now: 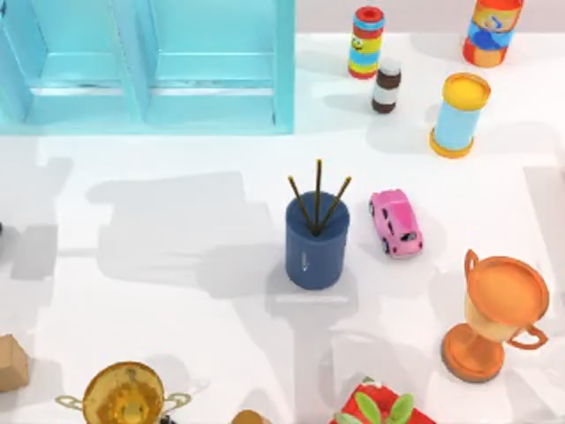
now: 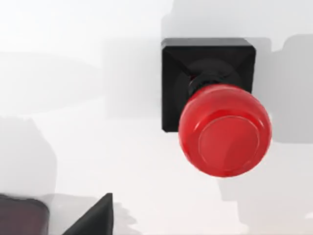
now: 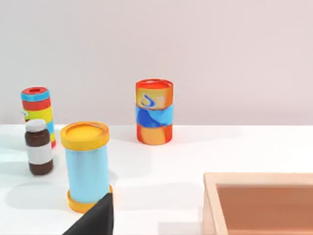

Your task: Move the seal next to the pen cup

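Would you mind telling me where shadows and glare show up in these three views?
Top view: broad soft grey shadows spread left of the pen cup. Left wrist view: the seal has a glossy sheen on its red knob, with grey shadows around it. Right wrist view: even light, faint shadows beside the light-blue cylinder.

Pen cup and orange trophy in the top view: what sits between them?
The pink toy car lies just right of the pen cup; beyond it, bare white table runs to the orange trophy, seen from above.
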